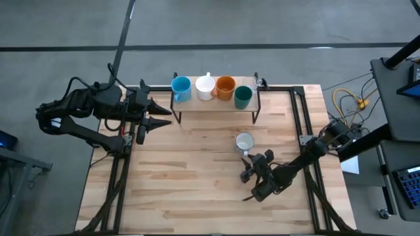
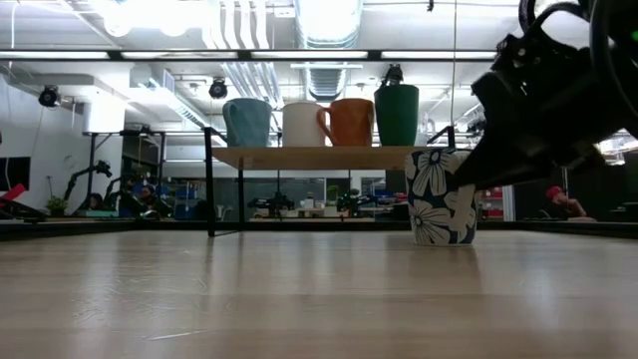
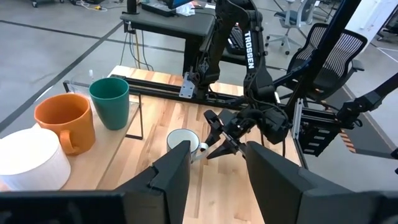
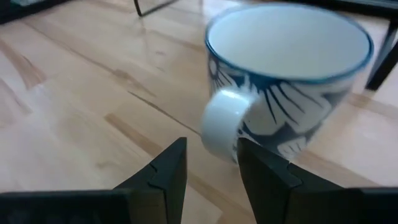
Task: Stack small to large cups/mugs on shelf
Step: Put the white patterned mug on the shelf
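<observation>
From above, four cups stood in a row on the shelf (image 1: 213, 105) at the far edge of the tabletop (image 1: 190, 177) — a light blue cup (image 1: 181, 86), a white mug (image 1: 205, 87), an orange mug (image 1: 225, 87) and a dark green cup (image 1: 243, 97). A floral mug (image 1: 245, 142) sat alone on the tabletop in front of the shelf's right end, with the right gripper (image 1: 249, 162) just beside its handle, jaws spread. The left gripper (image 1: 157, 115) waited near the shelf's left end, jaws also apart. In the low view, the floral mug (image 2: 440, 196) stood upright on the wood, below the shelf (image 2: 319, 157), the right arm looming dark beside it. The left wrist view showed the orange mug (image 3: 63, 119) and green cup (image 3: 110, 101) side by side, the floral mug (image 3: 185, 144) farther off. In the right wrist view the floral mug's (image 4: 287, 74) handle (image 4: 222, 124) pointed toward the gap between the jaws — not yet pinched.
</observation>
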